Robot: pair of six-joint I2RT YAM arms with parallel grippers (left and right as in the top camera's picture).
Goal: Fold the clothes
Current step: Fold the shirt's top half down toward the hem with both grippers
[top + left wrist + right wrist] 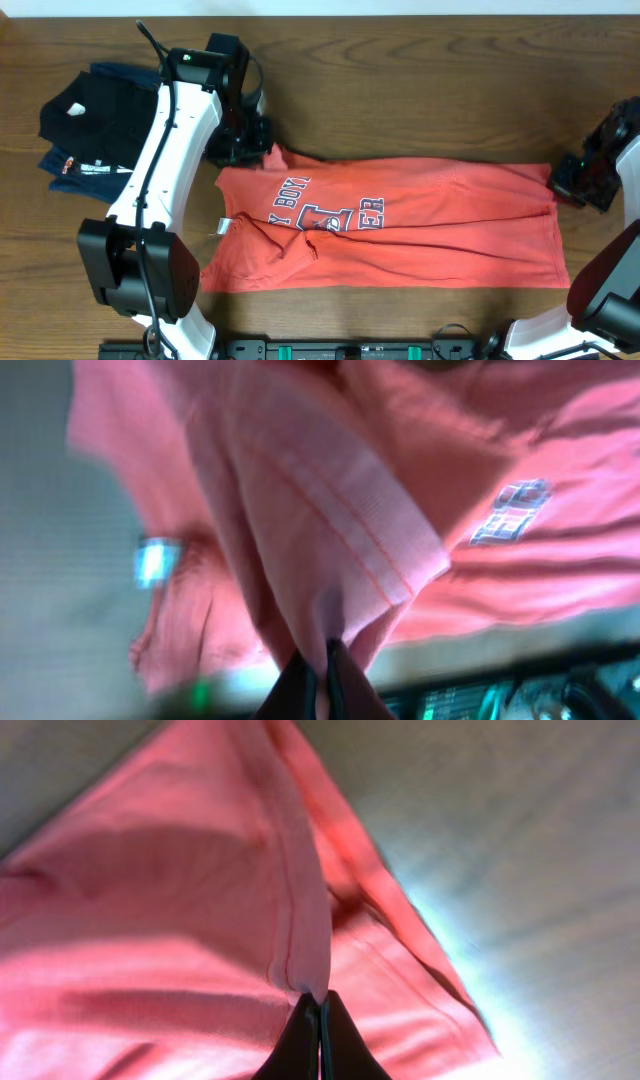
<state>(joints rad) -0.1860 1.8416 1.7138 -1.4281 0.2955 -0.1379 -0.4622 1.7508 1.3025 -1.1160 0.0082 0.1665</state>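
Observation:
The coral T-shirt, the clothes (440, 240), lies flat across the table as a long band, with its navy-and-white chest print (325, 212) facing up and a small white label (222, 227) at its left edge. My left gripper (250, 148) is at the shirt's far left corner. In the left wrist view it (325, 665) is shut on a pinched, hemmed fold of the clothes (330, 550). My right gripper (562, 180) is at the far right corner. The right wrist view shows it (320, 1005) shut on a hem of the clothes (200, 920).
A folded black garment (95, 115) lies on a folded navy one (60, 165) at the far left of the wooden table (400, 90), just left of my left arm. A black rail with cables (350, 350) runs along the near edge.

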